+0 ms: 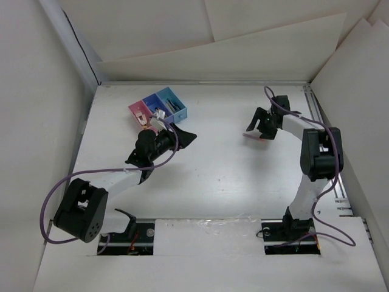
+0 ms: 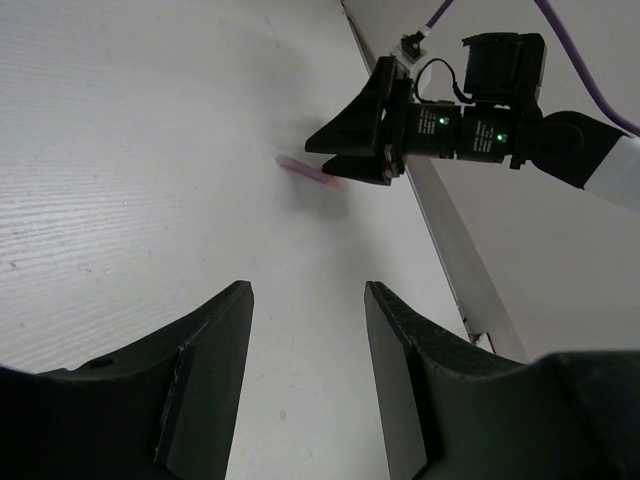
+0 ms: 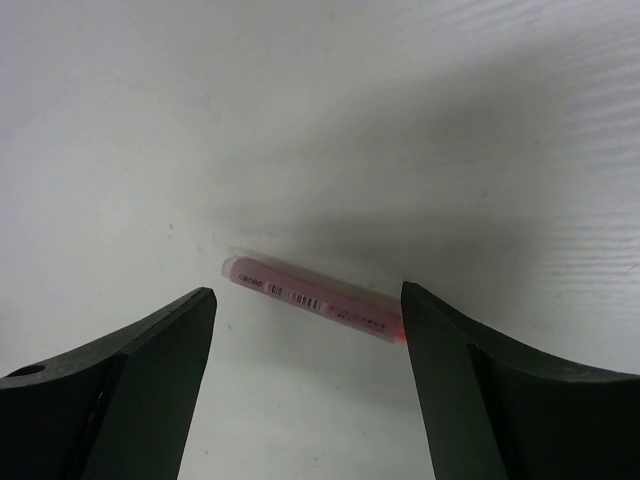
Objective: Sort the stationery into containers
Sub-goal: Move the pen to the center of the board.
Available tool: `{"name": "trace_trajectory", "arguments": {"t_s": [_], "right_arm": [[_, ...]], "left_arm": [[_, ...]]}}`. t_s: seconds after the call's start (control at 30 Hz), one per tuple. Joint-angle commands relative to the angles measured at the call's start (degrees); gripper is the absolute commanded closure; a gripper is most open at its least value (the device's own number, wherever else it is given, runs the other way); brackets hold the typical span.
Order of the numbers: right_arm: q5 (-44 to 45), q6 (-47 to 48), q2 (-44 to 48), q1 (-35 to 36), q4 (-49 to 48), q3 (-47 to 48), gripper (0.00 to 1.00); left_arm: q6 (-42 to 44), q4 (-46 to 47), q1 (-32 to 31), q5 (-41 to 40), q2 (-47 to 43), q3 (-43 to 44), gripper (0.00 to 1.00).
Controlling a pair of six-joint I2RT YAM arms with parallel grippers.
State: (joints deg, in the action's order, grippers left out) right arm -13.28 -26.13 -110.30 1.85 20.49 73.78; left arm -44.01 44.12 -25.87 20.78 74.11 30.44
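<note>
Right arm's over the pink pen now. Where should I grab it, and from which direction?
Mid-barrel, from straight above: the pink pen lies flat on the table, so only its long sides offer a hold. The open right gripper now spans it nearly lengthwise; I'd turn the wrist roughly a quarter turn so the fingers close across the barrel.

A white table (image 1: 231,182) is boxed in by white boards (image 1: 243,55) at back and sides; a metal rail (image 1: 312,104) runs along its right edge.
</note>
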Motion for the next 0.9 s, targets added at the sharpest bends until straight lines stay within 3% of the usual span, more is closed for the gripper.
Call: {"name": "trace_trajectory", "arguments": {"t_s": [0.0,0.6,0.73,0.87], "right_arm": [[-0.4,-1.1,3.1,2.6,-1.2,-2.3,0.19],[23.1,-4.8,12.3,17.9,6.9,-10.8,0.17],[26.0,-6.3,13.9,24.1,9.1,-12.7,0.17],[27.5,-8.5,17.9,30.3,10.3,-16.7,0.06]], "left_arm": [[0.4,1.8,0.1,0.6,-1.9,-0.6,0.55],[0.9,0.6,1.3,0.6,-5.1,-1.2,0.60],[0.9,0.6,1.8,0.6,-5.7,-1.2,0.60],[0.9,0.6,2.3,1.2,-6.3,-1.2,0.61]]}}
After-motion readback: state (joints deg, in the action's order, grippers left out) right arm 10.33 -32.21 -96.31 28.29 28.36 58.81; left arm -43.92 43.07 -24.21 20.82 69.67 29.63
